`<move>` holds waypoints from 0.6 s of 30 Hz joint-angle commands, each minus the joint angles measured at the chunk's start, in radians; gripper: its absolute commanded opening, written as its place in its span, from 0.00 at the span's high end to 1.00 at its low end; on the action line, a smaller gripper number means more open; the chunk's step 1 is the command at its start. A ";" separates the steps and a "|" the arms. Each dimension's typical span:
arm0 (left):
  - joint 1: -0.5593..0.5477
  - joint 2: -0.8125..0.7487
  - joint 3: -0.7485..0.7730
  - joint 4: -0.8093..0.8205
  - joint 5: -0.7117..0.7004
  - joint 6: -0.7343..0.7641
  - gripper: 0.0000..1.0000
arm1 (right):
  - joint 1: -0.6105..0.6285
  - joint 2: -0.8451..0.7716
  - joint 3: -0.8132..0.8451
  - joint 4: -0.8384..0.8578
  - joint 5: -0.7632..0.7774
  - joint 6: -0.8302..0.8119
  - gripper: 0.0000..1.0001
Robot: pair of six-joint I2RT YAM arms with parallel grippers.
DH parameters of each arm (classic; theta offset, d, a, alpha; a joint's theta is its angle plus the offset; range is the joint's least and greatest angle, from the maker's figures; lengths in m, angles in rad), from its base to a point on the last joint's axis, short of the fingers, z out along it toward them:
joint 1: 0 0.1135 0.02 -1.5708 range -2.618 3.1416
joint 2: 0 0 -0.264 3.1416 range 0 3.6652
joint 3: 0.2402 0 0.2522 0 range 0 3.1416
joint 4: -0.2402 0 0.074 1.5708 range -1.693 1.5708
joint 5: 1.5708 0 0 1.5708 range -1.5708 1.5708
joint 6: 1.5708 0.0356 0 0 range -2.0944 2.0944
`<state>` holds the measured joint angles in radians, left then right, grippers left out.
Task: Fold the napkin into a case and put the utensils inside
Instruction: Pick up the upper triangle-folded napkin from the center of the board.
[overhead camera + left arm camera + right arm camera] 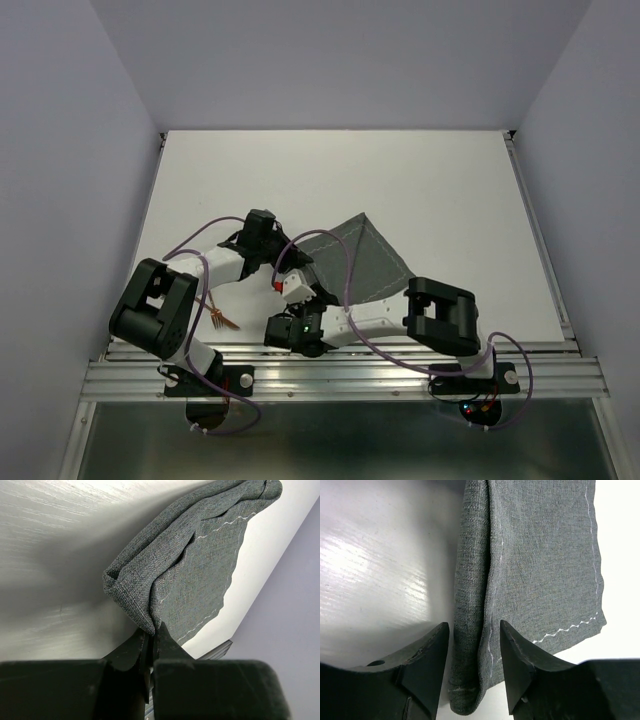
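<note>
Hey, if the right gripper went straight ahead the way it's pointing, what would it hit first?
The napkin. Its folded edge lies in the gap of the open right gripper, and the cloth stretches on ahead. How high the fingers ride above it is unclear.

No text, label, brand, number or sign can be read in any of the three views.

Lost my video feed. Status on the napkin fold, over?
Left claw shut on napkin corner. Right claw open, astride a fold, not clamped. Fork beside left arm base, off the cloth. Nothing blocking.
</note>
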<state>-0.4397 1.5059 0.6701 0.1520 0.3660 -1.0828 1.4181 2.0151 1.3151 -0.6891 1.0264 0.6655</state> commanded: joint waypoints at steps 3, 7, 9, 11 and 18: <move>-0.007 -0.013 0.006 0.021 0.005 0.000 1.00 | 0.021 0.031 0.032 -0.049 0.070 0.062 0.54; -0.007 -0.016 0.006 0.020 0.005 0.001 1.00 | 0.021 0.043 0.024 -0.052 0.080 0.068 0.58; -0.007 -0.018 0.006 0.020 0.005 0.001 1.00 | 0.021 0.050 0.021 -0.052 0.083 0.068 0.62; -0.007 -0.018 0.003 0.020 0.004 0.001 1.00 | 0.021 0.053 0.022 -0.053 0.089 0.074 0.68; -0.007 -0.021 0.003 0.021 0.001 0.012 1.00 | 0.021 0.013 0.012 -0.017 0.086 0.041 0.97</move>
<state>-0.4397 1.5059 0.6701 0.1520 0.3664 -1.0824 1.4288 2.0708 1.3197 -0.7265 1.0615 0.7113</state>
